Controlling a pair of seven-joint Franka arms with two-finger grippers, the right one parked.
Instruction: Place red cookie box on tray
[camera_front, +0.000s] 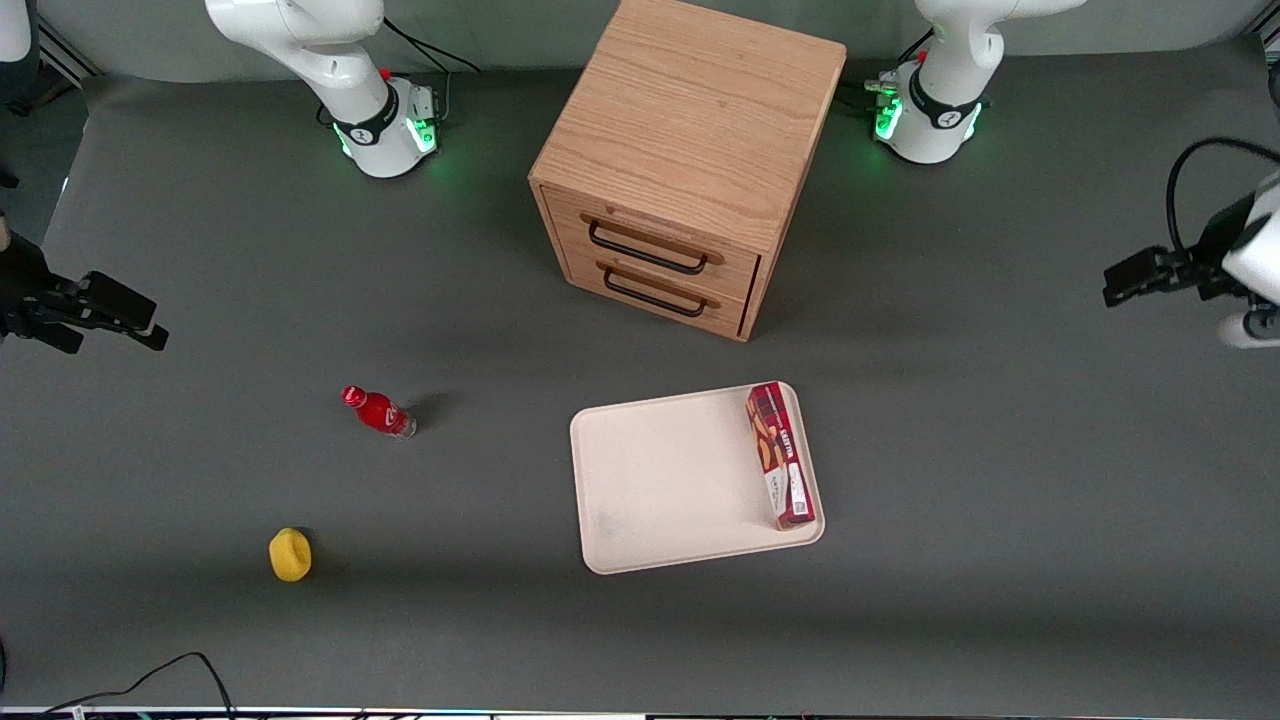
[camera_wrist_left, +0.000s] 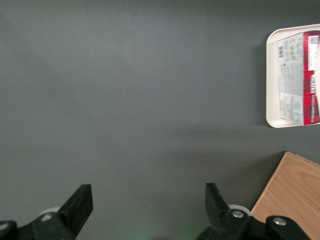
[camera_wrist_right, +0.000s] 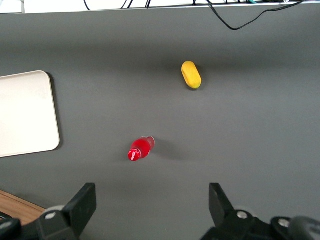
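Red cookie box (camera_front: 782, 455) lies on tray (camera_front: 670, 480); gripper (camera_wrist_left: 149, 212) wide, empty, well apart. Task looks done.

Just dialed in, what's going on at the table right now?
The red cookie box already lies on the tray, along the tray's edge toward the working arm's end. The left gripper hangs open above bare table at that end, well clear of the tray and holding nothing. Nothing is being handled. A wooden drawer cabinet stands farther from the front camera than the tray; a small red bottle and a yellow object sit toward the parked arm's end.
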